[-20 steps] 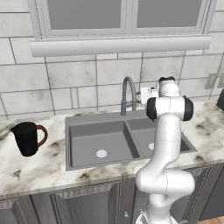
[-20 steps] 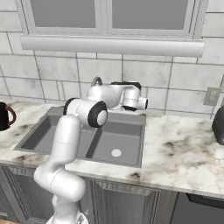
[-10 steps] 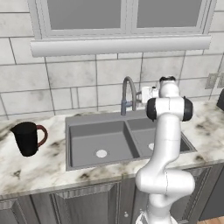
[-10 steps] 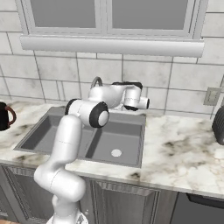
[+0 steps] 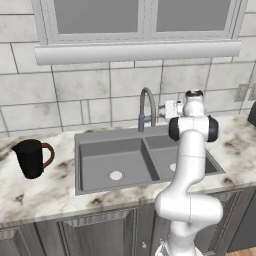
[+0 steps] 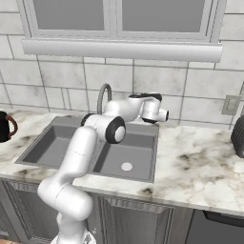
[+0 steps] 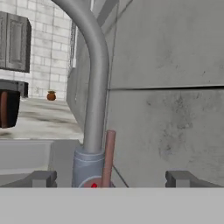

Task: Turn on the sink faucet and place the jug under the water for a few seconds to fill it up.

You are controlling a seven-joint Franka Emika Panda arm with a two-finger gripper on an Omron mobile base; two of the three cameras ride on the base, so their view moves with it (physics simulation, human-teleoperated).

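One sink faucet [image 5: 146, 106], arched, with one thin reddish-brown lever [image 7: 108, 158] rising beside its base. One sink [image 5: 100, 145] holding two basins, each with one round pale drain: two drains counted. One jug [image 5: 30, 157], black, bearing one loop handle. One marbled tabletop [image 5: 45, 192] running along both sides of the sink. One window above, split into two panes, over one sill. One wall outlet on the tiles at right. One dark rounded object [image 6: 238, 135] at the right edge of the tabletop. One small brown pot [image 7: 51, 96] far off in the hand view. One end effector [image 7: 111, 179] with two fingertips, set wide apart.
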